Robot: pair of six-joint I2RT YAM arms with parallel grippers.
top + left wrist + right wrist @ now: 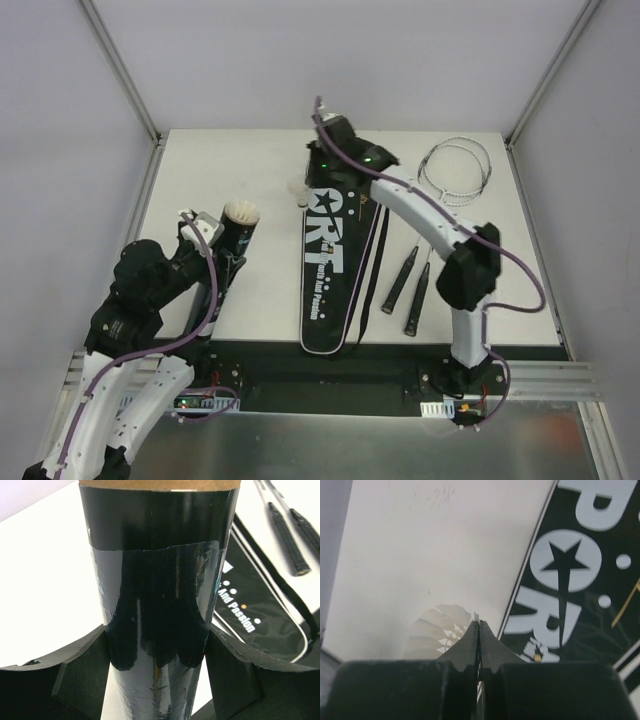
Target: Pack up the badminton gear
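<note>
My left gripper (228, 262) (156, 672) is shut on the long black tube (234, 243) (157, 555), one finger pressed to each side. The tube stands tilted at the table's left, and white feathers of a shuttlecock (240, 212) show in its open top. The black bag (335, 270) (260, 610) (580, 580) lettered SPORT lies lengthwise in the middle. At its far left edge my right gripper (306, 188) (479, 625) is shut on the feather rim of a white shuttlecock (295, 188) (437, 630). Two silver rackets (455, 170) lie right of the bag, with their black handles (405, 290) (287, 540) toward me.
Metal posts and white walls close the table on the left, right and back. The bag's black strap (375, 270) runs along its right side, between the bag and the racket handles. My right arm (430, 220) reaches over the bag's top end.
</note>
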